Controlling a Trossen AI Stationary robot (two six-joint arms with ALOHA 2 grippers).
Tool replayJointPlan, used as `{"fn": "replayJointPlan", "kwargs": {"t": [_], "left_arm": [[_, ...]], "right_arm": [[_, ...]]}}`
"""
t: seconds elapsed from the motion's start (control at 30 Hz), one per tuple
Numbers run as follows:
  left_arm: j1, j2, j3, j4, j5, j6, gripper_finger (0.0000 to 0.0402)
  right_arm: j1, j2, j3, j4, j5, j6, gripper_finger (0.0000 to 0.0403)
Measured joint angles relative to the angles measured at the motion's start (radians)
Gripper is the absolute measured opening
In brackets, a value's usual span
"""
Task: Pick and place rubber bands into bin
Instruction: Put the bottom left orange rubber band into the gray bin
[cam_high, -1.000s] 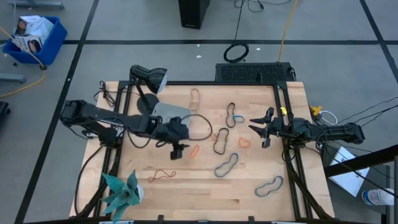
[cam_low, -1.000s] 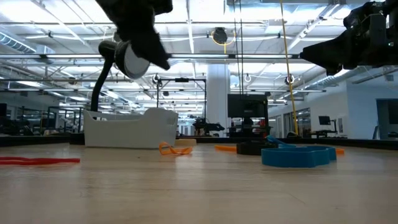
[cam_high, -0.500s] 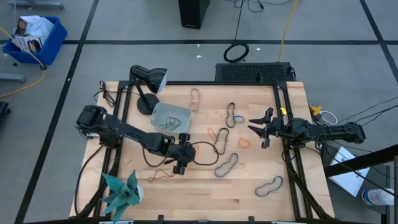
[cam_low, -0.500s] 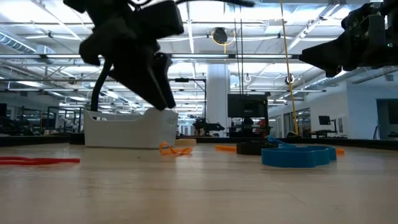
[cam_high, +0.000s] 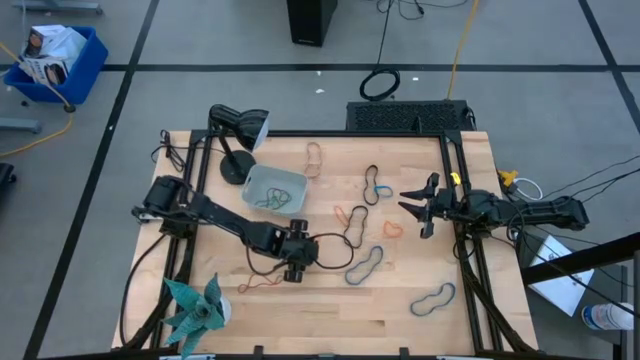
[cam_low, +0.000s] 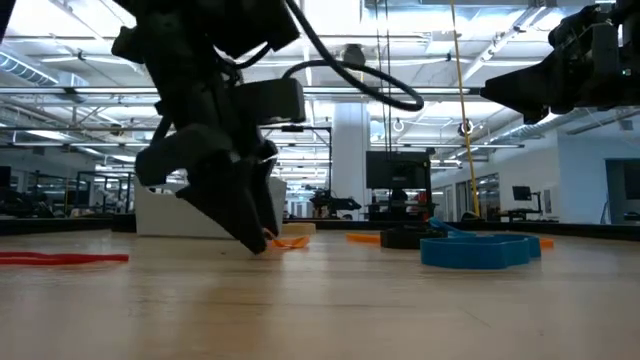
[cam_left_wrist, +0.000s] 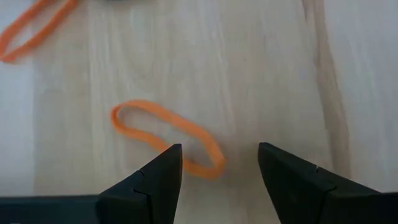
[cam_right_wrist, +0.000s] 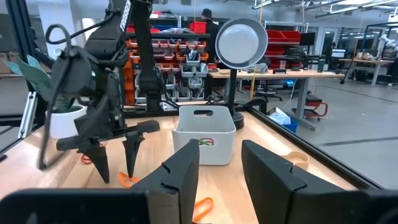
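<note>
**Left gripper poised over an orange band: risks and bin contents**

I have the left gripper (cam_high: 297, 268) low over the wooden table (cam_high: 400, 310), near its middle, fingers part-way apart and empty. In the left wrist view the thin orange rubber band (cam_left_wrist: 166, 135) lies flat on the wood with its near end between my fingertips (cam_left_wrist: 163, 163). The right gripper (cam_high: 424, 210) waits raised at the right edge of the table, fingers part-way apart and holding nothing.

Risks from here, as I judge them:
- The band is flat and floppy. If I close before the tips reach the wood, the fingers may pass over it and come up empty.
- Only one end of the loop sits between the fingers. An off-centre pinch may let it slip out during the lift.
- Pressing down too hard may jam the fingertips on the table.
- A thin red band (cam_high: 262, 283) lies just beside the gripper on its left; a sideways drift may drag it along.

The bin (cam_high: 274, 189), a small deep light-grey opaque plastic box, stands on the far-left part of the table beside the black desk lamp (cam_high: 238, 126). It holds a few bands already; I make out green and dark loops but cannot count them. The remaining rubber bands lie scattered over the middle and right of the table, including a blue one (cam_high: 433, 298) at the near right.
</note>
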Motion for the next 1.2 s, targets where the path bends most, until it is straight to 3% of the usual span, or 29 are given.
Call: {"fn": "replayJointPlan", "kwargs": {"t": [0.23,0.7,0.93,1.2], "left_arm": [[-0.001,0.006,0.002,-0.006,-0.019,-0.003,0.0198],[0.004,-0.009,-0.002,-0.041,-0.076,0.077,0.0013],[0.004,-0.127,0.026,-0.138,-0.078,0.09,0.0007],[0.008,-0.417,0.027,-0.216,-0.169,0.102,0.0006]], "right_arm": [[0.0,0.002,0.0,0.002,0.0,0.0,0.0116],[0.0,0.003,0.0,0.002,0.0,0.0,0.0116],[0.0,0.004,0.0,0.005,0.001,0.0,0.0116],[0.0,0.005,0.0,0.014,0.003,0.0,0.0116]]}}
